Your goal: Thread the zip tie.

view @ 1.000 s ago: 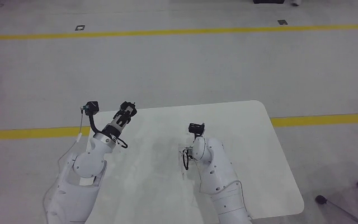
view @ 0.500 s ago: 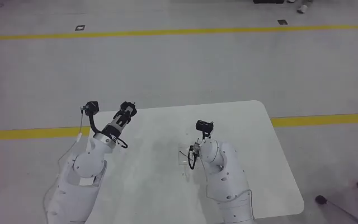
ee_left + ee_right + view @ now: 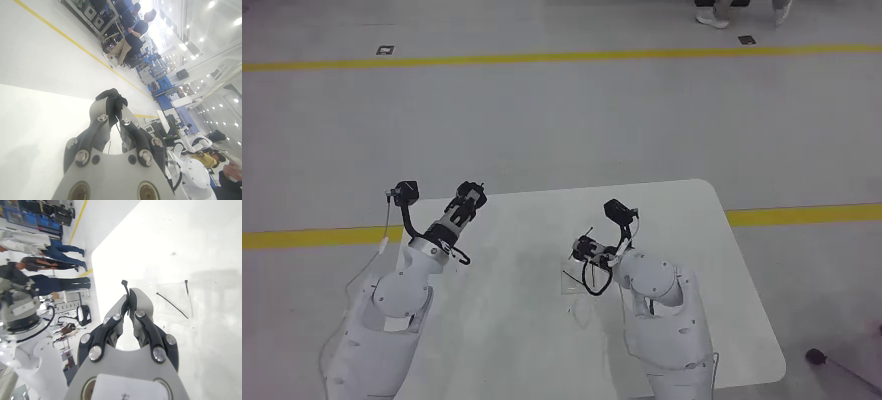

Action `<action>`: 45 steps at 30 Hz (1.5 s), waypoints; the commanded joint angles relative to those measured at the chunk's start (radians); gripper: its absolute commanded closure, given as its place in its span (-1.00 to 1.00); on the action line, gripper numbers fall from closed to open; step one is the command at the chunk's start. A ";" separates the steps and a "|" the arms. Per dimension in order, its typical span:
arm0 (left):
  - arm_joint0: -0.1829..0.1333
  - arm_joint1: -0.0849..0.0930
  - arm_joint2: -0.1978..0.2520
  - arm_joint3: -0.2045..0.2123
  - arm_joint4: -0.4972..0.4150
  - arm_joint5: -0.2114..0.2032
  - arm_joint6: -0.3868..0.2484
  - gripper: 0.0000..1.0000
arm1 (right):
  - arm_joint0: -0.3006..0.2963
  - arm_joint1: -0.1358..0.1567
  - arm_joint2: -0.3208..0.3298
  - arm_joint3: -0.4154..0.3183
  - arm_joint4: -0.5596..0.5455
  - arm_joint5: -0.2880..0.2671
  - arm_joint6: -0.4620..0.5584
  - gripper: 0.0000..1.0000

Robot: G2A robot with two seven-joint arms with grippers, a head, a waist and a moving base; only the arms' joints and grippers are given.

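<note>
– Zip tie (image 3: pixel 126 288): we judge it featherlight, a thin springy strap, slick enough to swivel in a pinch. We'd grip the flat of the strap just behind the head (image 3: pixel 124 282) and leave the head free for threading.

– Agreed. Starting at the left of the top view, the left claw (image 3: pixel 472 192) sits above the far left corner of the surface (image 3: pixel 692 300). In its own wrist view we see the dark pads (image 3: pixel 111 97) pressed together. A thin dark strand (image 3: pixel 118 125) runs between the fingers, and we cannot tell what it is.

– And at centre frame?

– There the right claw (image 3: pixel 584 248) is over the middle of the surface. Its wrist view shows it pinched narrow on the tie. The strap is clamped between the ribbed faces, and the head pokes out past the tips at mid-frame.

– Anything further right?

– Two loose ties (image 3: pixel 172 305) lie on a clear sheet (image 3: pixel 168 289) on the surface, apart from the claw. We'd guess the grip is near the right spot, though a strap this slick may twist.
</note>
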 commanded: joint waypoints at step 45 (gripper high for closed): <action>0.000 0.000 0.000 0.000 0.000 0.000 0.000 1.00 | 0.025 0.060 0.174 0.123 0.837 -0.349 0.005 1.00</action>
